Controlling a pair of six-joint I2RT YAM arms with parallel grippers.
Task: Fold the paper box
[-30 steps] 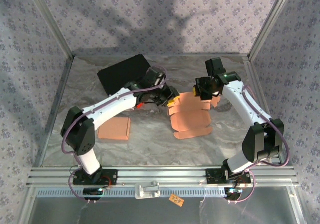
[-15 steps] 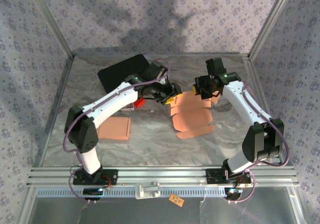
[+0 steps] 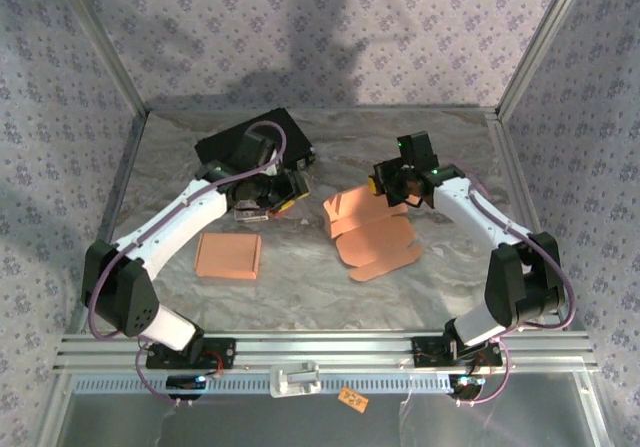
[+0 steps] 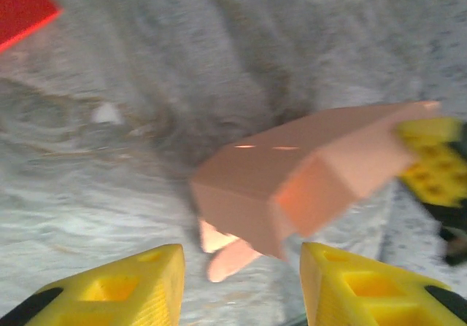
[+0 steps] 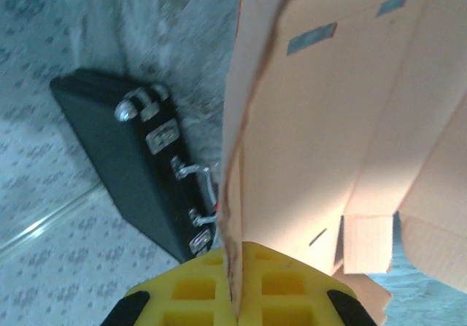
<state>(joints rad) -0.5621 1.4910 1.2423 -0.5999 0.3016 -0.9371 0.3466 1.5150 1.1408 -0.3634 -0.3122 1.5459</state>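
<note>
The pink paper box (image 3: 368, 235) lies partly unfolded at the table's middle, its far side lifted. My right gripper (image 3: 398, 185) is shut on that raised far edge. In the right wrist view the cardboard wall (image 5: 321, 122) runs down into my shut right gripper (image 5: 237, 297). My left gripper (image 3: 288, 193) stands open to the left of the box, apart from it. In the left wrist view the box (image 4: 292, 180) hangs ahead of my open left gripper (image 4: 241, 268), with nothing between the fingers. The right gripper's yellow finger (image 4: 434, 162) shows at the box's right end.
A closed pink cardboard box (image 3: 228, 255) lies at the front left. A black case (image 3: 240, 145) sits at the back left, also seen as the black case (image 5: 124, 151). A red object (image 4: 22, 5) lies near my left gripper. Metal frame posts bound the table.
My left arm has drawn back to the left, away from the box. The right gripper has shifted left with the box edge, and the box has turned slightly.
</note>
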